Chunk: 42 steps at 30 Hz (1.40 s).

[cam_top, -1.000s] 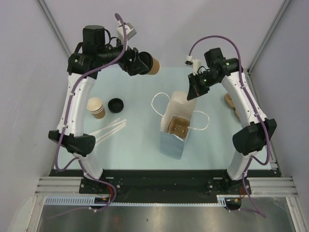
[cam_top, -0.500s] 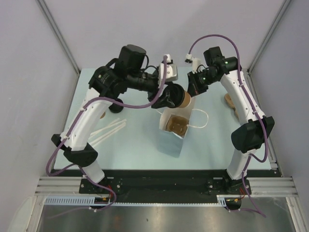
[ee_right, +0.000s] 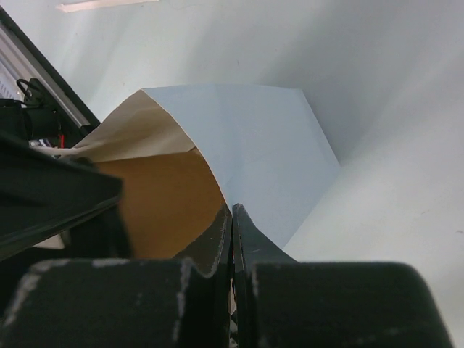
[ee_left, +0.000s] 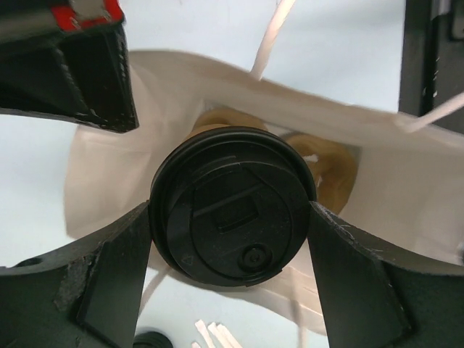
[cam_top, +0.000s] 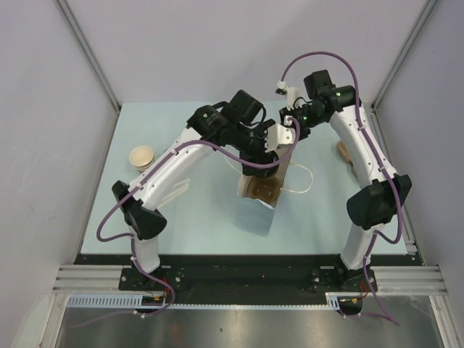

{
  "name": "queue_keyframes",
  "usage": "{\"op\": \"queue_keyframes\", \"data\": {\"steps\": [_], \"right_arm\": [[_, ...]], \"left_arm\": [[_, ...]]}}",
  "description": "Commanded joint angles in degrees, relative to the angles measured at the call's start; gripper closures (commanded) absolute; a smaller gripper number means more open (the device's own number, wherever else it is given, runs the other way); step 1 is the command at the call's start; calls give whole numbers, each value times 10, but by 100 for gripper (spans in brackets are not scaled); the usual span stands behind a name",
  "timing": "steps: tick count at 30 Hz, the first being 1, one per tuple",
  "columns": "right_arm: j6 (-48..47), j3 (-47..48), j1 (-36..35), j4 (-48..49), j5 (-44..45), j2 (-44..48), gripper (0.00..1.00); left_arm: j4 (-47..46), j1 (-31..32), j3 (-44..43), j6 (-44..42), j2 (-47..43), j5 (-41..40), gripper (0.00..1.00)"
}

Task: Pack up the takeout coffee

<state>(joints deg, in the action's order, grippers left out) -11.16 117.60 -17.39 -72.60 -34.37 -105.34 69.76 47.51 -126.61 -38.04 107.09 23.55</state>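
L gripper [ee_left: 230, 217] clamped on takeout coffee [ee_left: 232, 192], one finger [ee_left: 119, 268] each side of the cup just under the black lid, jaws spread wide to fit it. Cup tilted, lid top facing the wrist cam, hanging right over the open mouth of the paper bag [ee_left: 377, 141]; how far in, can't tell. Tan/brown stuff [ee_left: 335, 168] inside bag beside the cup, can't tell what. R gripper [ee_right: 232, 217] pinched tight on bag's far rim, fingers flat together w/ the paper edge between. Bag stands mid-table [cam_top: 203, 217]. Table's left side: stack of unlidded cups [cam_top: 142, 156]; loose black lid [ee_left: 148, 339] & pale sticks [ee_left: 210, 332] show below the bag in L wrist view. Brown thing [cam_top: 344, 151] by R arm near right edge, unclear
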Motion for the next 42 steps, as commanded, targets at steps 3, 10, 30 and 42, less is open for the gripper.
{"op": "queue_keyframes", "data": {"steps": [3, 10, 30, 42], "right_arm": [[6, 17, -10, 10, -22, 12, 100], [20, 16, 1, 10, -33, 5, 100], [-29, -32, 43, -88, -111, 66, 34], [-144, 223, 10, -77, -93, -79, 27]], "left_arm": [[-44, 10, 59, -15, 3, -54, 64], [-65, 14, 111, -5, 3, -66, 65], [11, -24, 116, -59, -33, 4, 66], [22, -21, 116, -59, -43, 25, 66]]}}
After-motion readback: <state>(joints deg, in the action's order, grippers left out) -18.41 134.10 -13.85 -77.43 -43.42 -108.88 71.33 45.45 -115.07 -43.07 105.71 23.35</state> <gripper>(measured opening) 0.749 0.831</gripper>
